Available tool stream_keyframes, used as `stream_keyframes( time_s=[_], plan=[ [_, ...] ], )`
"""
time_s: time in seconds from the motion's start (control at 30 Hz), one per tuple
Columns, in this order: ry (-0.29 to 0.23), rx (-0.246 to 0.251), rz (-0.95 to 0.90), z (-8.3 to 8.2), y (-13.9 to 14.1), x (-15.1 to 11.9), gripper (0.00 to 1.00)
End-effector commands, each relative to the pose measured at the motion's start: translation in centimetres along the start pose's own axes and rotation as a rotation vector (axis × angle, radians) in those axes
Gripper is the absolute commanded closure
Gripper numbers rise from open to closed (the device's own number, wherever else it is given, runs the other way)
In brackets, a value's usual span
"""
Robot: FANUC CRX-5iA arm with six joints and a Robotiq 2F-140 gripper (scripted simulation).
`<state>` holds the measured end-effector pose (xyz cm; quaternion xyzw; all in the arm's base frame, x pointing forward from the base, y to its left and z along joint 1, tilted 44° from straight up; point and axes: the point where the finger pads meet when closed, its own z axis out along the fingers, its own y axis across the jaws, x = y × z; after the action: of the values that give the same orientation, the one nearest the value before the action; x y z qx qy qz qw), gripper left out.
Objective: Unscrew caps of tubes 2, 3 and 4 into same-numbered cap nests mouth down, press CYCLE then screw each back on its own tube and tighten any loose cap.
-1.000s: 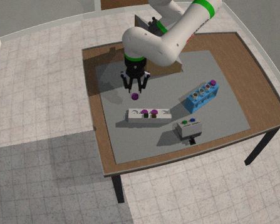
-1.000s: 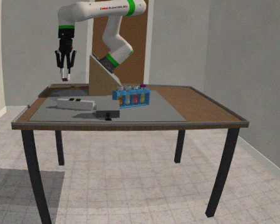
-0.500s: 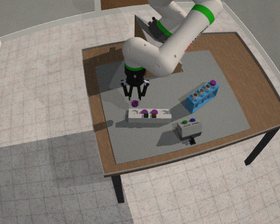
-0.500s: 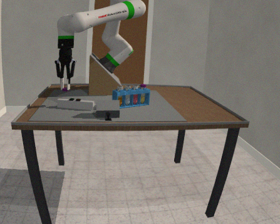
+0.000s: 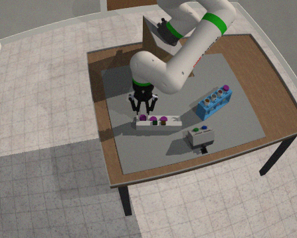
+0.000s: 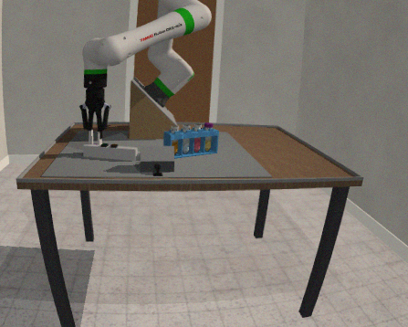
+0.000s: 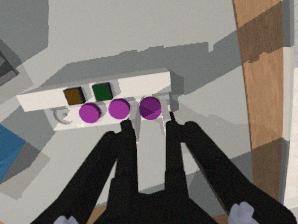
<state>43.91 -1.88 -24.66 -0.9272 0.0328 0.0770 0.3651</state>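
The white cap tray [image 5: 159, 121] holds three purple caps in a row. My gripper [image 5: 143, 113] stands upright over the tray's end nest, the nest 4 end, and is shut on the cap there [image 7: 150, 107]. I cannot tell whether this cap rests on the nest floor. Two more caps [image 7: 119, 108] [image 7: 90, 112] sit in the two middle nests. The nest at the other end [image 7: 62, 116] is empty. The blue tube station [image 5: 214, 103] has three open tubes and one purple cap [image 5: 226, 88] on its far end tube. The amber lamp [image 7: 73, 95] and the green lamp [image 7: 102, 91] look dark.
The small key desk [image 5: 200, 135] with the green key [image 5: 195, 129] and the blue key [image 5: 204, 127] stands between the tray and the table's front edge. The arm's wedge-shaped base [image 6: 148, 116] rises behind the mat. The table's wooden rim [image 7: 260, 75] runs near the tray's end.
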Motion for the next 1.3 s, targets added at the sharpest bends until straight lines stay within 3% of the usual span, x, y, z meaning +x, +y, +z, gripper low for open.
stream_keyframes(
  time_s=[0.0,1.03,1.07,1.27],
  plan=[
    [0.0,0.0,0.0,0.3,0.0,0.0,1.0],
    [0.0,0.0,0.0,1.3,0.0,0.0,1.0],
    [0.0,0.0,0.0,1.3,0.0,0.0,0.71],
    [0.0,0.0,0.0,1.3,0.0,0.0,0.71]
  ],
)
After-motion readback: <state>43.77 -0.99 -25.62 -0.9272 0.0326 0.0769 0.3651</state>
